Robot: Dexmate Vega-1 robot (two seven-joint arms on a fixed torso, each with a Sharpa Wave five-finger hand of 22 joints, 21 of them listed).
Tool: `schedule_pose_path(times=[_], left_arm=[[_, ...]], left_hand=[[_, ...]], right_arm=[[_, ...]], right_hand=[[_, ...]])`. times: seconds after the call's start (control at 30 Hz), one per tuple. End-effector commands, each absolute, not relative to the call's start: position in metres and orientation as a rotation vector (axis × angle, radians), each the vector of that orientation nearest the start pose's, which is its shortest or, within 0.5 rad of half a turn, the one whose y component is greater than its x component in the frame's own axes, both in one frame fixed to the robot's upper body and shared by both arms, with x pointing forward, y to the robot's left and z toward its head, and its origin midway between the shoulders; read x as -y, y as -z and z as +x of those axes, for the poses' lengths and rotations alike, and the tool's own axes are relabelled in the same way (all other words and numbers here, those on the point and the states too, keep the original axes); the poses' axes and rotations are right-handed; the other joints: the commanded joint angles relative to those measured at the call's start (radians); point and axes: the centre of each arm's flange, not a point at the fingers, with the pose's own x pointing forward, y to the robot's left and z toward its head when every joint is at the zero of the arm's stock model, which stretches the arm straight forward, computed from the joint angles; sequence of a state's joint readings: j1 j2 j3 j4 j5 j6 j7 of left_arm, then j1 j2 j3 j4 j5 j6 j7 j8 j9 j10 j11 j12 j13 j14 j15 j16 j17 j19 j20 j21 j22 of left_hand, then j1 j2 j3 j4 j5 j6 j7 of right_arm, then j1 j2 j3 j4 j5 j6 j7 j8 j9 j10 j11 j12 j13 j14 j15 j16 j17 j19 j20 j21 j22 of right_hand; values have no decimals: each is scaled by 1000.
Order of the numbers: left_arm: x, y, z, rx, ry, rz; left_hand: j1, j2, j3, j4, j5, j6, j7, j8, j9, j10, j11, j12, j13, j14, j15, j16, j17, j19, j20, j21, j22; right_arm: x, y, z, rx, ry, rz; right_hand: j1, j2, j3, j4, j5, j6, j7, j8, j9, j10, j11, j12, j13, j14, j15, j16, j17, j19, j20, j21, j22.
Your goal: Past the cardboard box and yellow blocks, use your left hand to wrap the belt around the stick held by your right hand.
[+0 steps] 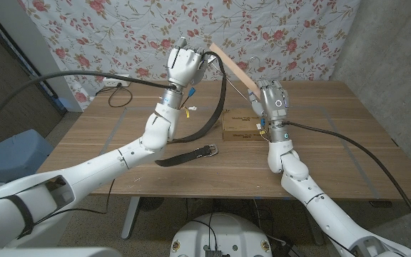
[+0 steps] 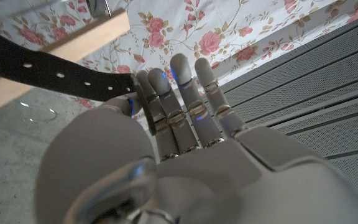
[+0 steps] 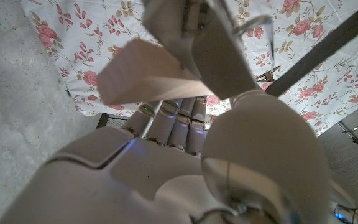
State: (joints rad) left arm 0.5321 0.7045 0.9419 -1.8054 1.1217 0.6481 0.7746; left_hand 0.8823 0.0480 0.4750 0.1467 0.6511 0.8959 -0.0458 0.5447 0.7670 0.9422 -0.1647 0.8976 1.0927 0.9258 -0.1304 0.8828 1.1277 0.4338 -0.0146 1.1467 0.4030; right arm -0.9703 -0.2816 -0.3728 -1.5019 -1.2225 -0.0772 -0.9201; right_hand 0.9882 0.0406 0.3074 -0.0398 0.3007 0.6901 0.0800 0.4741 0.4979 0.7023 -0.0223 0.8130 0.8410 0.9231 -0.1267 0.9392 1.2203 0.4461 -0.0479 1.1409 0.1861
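My right hand (image 1: 273,100) holds a light wooden stick (image 1: 234,68) that slants up and to the left above the table. A black belt (image 1: 222,93) hangs from my left hand. Its holed end is pinched in my raised left hand (image 1: 185,68), just left of the stick. The rest of the belt curves down to the table, and its buckle end (image 1: 207,150) lies on the wood. A flat cardboard box (image 1: 240,125) sits under the stick. In the left wrist view the holed belt (image 2: 55,73) crosses the stick (image 2: 67,43) beyond my fingers (image 2: 166,99). The right wrist view shows the stick (image 3: 148,78) gripped.
A flowered cloth (image 1: 298,36) hangs behind the wooden table (image 1: 334,135). A white power strip (image 1: 116,82) lies at the table's far left edge. A blue seat (image 1: 9,157) stands off the table's left side.
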Motion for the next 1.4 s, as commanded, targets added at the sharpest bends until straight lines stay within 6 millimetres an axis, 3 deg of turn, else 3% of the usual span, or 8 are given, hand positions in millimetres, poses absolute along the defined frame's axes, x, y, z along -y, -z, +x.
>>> schedule_pose_path(times=[0.03,0.3,0.7,1.03,1.4], left_arm=[[-118,-133,462,1586,-955,1340],[-102,-149,461,1625,-934,1355],[-96,-176,463,1606,-937,1321],[-101,-203,467,1499,-971,1333],[-102,-238,462,1363,-956,1488]], left_hand=[[17,6,-2,4,9,1,11,9,5,-1,-19,-3,7,14,-71,-10,1,-1,-5,9,-2],[21,7,-9,7,19,4,12,7,-1,0,-24,-9,8,28,-73,-24,1,2,-6,17,-13],[26,8,-16,10,29,7,13,4,-7,3,-27,-23,-1,39,-74,-48,-3,3,-9,24,-31],[30,7,-19,10,34,10,11,0,-14,7,-28,-29,-3,44,-75,-58,2,5,-9,30,-38],[37,6,-21,12,45,16,18,-4,-22,13,-25,-37,-3,62,-72,-81,-4,1,-6,34,-51]], right_arm=[[170,21,555,1236,798,-1205],[163,32,535,1360,775,-1173],[172,40,503,1513,808,-1098],[176,45,499,1544,783,-1143],[178,55,505,1547,745,-1209]], right_hand=[[126,127,5,7,5,181,-167,13,50,112,-122,-3,4,7,-96,-3,2,-1,-105,10,0],[125,127,5,8,5,178,-168,12,52,111,-123,-4,6,8,-96,-4,2,-3,-108,12,-1],[118,128,3,15,7,168,-175,10,58,96,-121,-12,4,-6,-97,-31,-15,-15,-119,6,-5],[114,128,2,20,8,164,-182,6,57,92,-129,-15,6,-6,-97,-50,-21,-21,-127,0,-7],[112,128,0,25,11,163,-188,8,63,89,-130,-19,4,-8,-98,-78,-33,-30,-133,-6,-7]])
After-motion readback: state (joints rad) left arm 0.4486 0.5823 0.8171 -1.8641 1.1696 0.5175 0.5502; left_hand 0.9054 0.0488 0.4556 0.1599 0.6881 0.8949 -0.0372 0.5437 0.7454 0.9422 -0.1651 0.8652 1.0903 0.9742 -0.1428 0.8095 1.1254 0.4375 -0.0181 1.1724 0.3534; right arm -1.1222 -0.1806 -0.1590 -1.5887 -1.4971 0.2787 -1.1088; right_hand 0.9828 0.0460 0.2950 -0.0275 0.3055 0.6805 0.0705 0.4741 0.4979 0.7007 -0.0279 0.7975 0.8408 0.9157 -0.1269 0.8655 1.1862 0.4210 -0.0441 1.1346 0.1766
